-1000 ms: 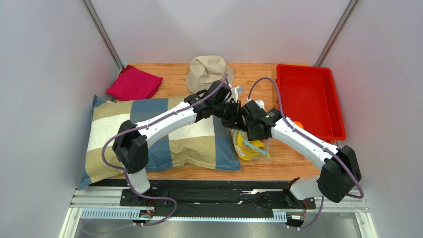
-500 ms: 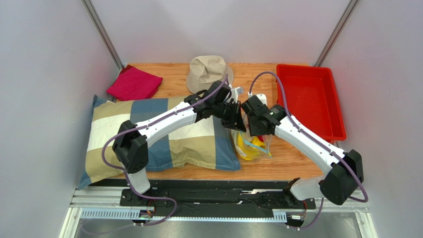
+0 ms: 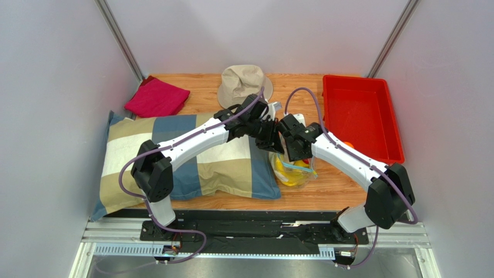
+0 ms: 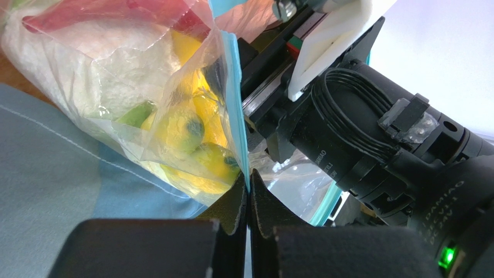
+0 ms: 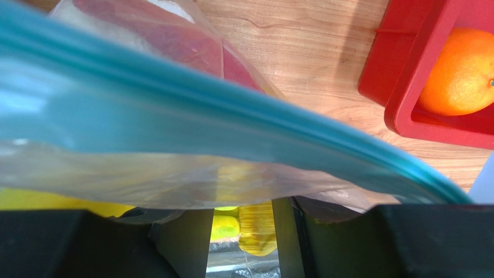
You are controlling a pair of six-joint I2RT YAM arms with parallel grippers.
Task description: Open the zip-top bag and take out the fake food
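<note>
The clear zip-top bag (image 3: 294,171) lies on the wood just right of the pillow, with yellow fake food (image 4: 191,136), a white cauliflower (image 4: 110,75) and a red piece (image 4: 87,13) showing inside. My left gripper (image 4: 249,188) is shut on the bag's light blue zip strip (image 4: 235,110); from above this gripper (image 3: 271,138) hovers over the bag's mouth. My right gripper (image 3: 289,141) faces it closely. Its jaws (image 5: 240,215) stand open, and the other side of the zip strip (image 5: 232,110) runs across just in front of the tips. An orange (image 5: 461,72) sits in the red tray (image 3: 362,113).
A checked pillow (image 3: 191,159) fills the table's left half under my left arm. A beige hat (image 3: 243,81) and a magenta cloth (image 3: 156,97) lie at the back. The red tray stands at the right, close to my right arm.
My right gripper has shifted left and back, closer to the left gripper, and its jaws have widened. The left gripper has kept its hold on the strip.
</note>
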